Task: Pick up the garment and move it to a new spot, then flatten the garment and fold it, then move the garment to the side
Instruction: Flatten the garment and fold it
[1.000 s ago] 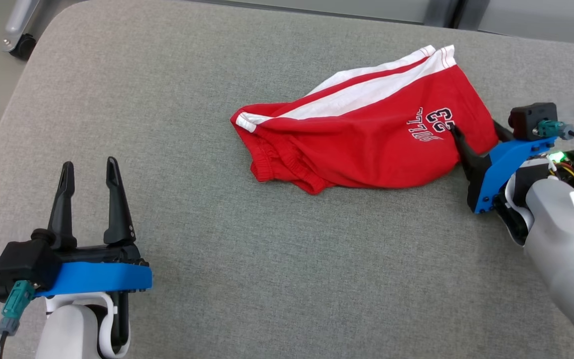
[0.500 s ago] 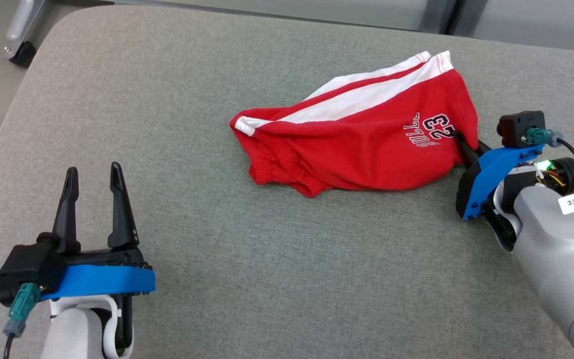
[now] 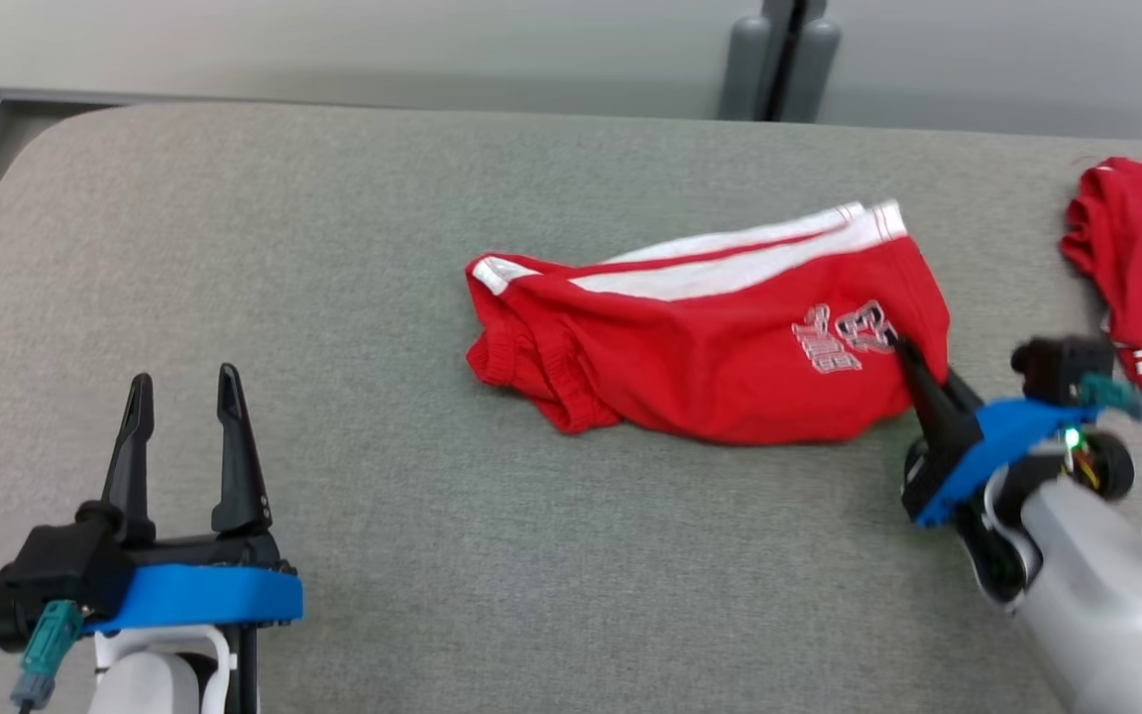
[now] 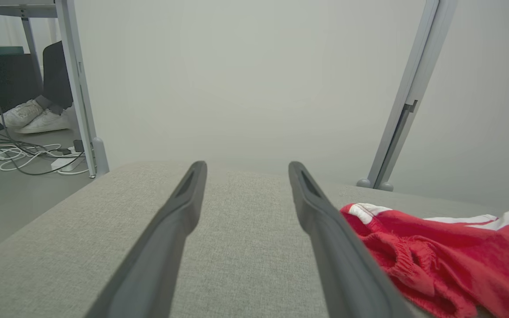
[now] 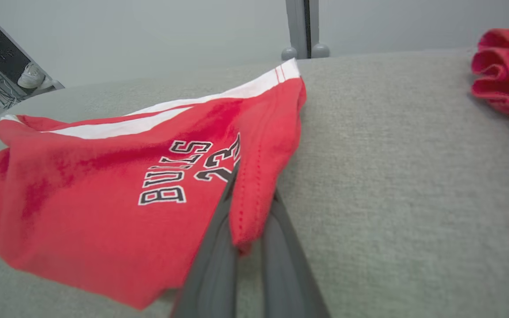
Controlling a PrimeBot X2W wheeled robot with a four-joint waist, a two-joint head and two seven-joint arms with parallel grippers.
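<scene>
The garment (image 3: pixel 700 347) is a pair of red shorts with white side stripes and "BULLS 23" print, lying crumpled in the middle of the grey padded surface (image 3: pixel 432 555). My right gripper (image 3: pixel 913 362) is at its right edge, shut on the hem beside the print. In the right wrist view a fold of the garment (image 5: pixel 104 176) is pinched between the two fingers of the right gripper (image 5: pixel 248 185). My left gripper (image 3: pixel 184 379) stands open at the lower left, well apart from the fabric. The left wrist view has the left gripper (image 4: pixel 246 167) holding nothing, the garment (image 4: pixel 449 260) to its right.
A second red garment (image 3: pixel 1141 258) lies bunched at the far right edge, also in the right wrist view (image 5: pixel 502 66). A grey post (image 3: pixel 779 59) stands behind the surface. Off the left edge are a metal frame leg (image 4: pixel 77 88), floor cables and a person's white shoes (image 4: pixel 33 117).
My right gripper has shut on the garment's right hem. The head camera has shifted, bringing the back edge and the second red garment into view. The left arm has moved slightly.
</scene>
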